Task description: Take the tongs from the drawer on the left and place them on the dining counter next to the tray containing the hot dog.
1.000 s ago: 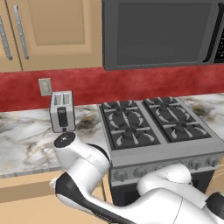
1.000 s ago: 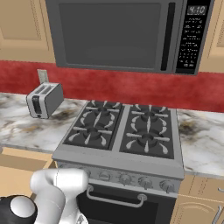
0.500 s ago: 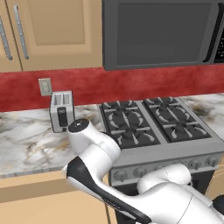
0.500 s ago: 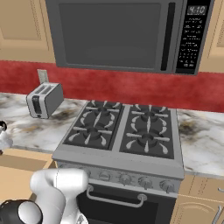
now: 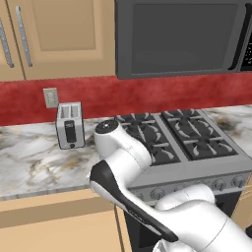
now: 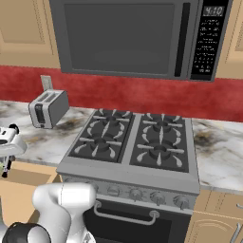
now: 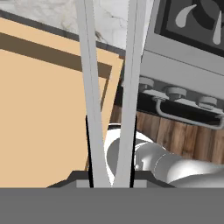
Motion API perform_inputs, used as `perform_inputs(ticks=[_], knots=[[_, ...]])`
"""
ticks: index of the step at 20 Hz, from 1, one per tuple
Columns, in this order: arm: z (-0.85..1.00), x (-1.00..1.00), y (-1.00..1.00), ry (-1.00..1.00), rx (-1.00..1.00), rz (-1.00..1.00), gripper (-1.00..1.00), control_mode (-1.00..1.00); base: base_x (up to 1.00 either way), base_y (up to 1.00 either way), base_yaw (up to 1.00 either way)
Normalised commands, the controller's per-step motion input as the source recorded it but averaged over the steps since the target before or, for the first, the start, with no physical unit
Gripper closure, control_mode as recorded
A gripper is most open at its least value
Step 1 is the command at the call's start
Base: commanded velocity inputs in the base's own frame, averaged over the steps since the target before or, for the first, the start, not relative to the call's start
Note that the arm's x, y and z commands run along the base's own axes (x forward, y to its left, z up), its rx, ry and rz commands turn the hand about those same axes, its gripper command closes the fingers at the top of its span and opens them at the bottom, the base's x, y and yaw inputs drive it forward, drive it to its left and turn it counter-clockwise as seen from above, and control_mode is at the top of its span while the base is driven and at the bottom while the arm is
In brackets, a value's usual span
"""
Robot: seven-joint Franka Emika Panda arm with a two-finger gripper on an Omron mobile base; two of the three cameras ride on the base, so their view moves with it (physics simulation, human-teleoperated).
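The gripper (image 7: 111,181) clamps the tongs (image 7: 131,87) at frame bottom; swinging out, they may clip the drawer (image 7: 48,109) edge.

My arm rises from the lower right of the left base view, bends at a dark-banded elbow and ends in a rounded white joint with a dark cap up near counter height. In the right base view my wrist shows at the far left edge, white with small dark parts, and my base joints sit at the lower left. My claw (image 7: 111,175) is closed narrowly on the tongs (image 7: 131,87), whose two silver-grey arms run from between my dark finger tips (image 7: 89,144) up the hand view and spread slightly as they go. The tongs hang clear in my grip, pinched at their joined end.
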Motion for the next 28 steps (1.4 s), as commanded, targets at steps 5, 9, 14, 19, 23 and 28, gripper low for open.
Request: perform_inputs(ticks=[5, 9, 14, 19, 23, 28], knots=[[0.13, 0.46, -0.6, 0.01, 0.04, -0.01, 1.0, -1.0, 0.0, 0.0, 0.0], [0.01, 0.57, -0.59, 0.1, 0.1, -0.02, 1.0, -1.0, 0.0, 0.0, 0.0], [0.0, 0.45, -0.54, 0.1, 0.12, -0.03, 1.0, -1.0, 0.0, 0.0, 0.0], [0.08, 0.39, -0.46, 0.02, 0.1, -0.01, 1.0, -1.0, 0.0, 0.0, 0.0], [0.17, 0.14, -0.32, -0.01, 0.0, -0.01, 1.0, -1.0, 0.0, 0.0, 0.0], [0.12, 0.0, -0.24, -0.11, -0.02, -0.02, 1.0, -1.0, 0.0, 0.0, 0.0]])
